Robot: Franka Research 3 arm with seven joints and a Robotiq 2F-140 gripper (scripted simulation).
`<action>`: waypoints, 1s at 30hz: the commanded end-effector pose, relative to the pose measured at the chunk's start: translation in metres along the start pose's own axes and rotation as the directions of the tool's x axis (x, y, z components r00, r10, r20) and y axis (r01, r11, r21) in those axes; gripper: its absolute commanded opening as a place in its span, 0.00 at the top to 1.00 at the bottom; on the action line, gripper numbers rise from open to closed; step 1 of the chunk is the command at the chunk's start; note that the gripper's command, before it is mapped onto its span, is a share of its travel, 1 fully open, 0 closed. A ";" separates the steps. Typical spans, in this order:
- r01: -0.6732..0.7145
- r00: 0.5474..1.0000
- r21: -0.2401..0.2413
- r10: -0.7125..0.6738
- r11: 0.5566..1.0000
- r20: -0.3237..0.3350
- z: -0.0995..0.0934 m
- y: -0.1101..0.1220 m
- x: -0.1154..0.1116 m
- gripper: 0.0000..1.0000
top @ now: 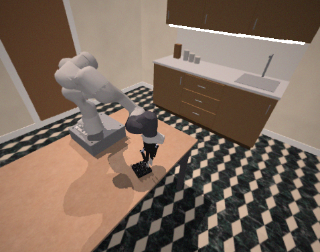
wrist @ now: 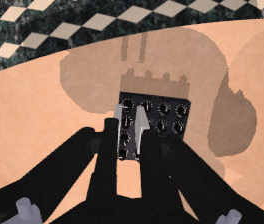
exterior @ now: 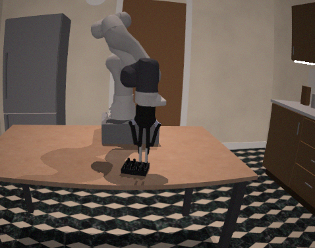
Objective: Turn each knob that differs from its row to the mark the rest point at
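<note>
The black knob box (top: 142,169) (exterior: 134,169) (wrist: 171,117) stands on the wooden table (top: 43,201) (exterior: 197,155) (wrist: 30,123), near its front edge. My gripper (top: 148,162) (exterior: 143,160) (wrist: 128,115) points straight down over the box's left column as the wrist view shows it. Its fingers stand narrowly apart, with the tips just above the knob tops on either side of one knob. I see nothing gripped. The knob lines and printed names are too small to read.
The arm's grey base (top: 98,135) (exterior: 118,133) stands on the table behind the box. The table edge (exterior: 177,185) lies close to the box. A kitchen counter (top: 223,72) and a fridge (exterior: 33,69) stand away from the table.
</note>
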State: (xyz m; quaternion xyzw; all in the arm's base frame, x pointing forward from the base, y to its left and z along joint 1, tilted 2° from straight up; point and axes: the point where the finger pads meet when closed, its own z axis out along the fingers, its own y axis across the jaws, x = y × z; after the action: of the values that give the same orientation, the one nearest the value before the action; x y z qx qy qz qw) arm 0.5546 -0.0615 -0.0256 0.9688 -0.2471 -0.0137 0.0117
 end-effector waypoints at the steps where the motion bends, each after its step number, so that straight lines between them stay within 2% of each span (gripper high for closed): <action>1: -0.007 1.000 0.003 0.007 1.000 -0.008 0.004 -0.001 0.003 0.88; 17: -0.007 1.000 0.003 0.007 1.000 -0.008 0.018 -0.001 0.003 0.88; 30: -0.007 1.000 0.003 0.007 1.000 -0.008 0.020 -0.001 0.003 0.88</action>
State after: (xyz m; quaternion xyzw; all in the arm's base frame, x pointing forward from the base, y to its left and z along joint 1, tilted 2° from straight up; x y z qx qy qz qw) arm 0.5553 -0.0618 -0.0460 0.9685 -0.2483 -0.0120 0.0115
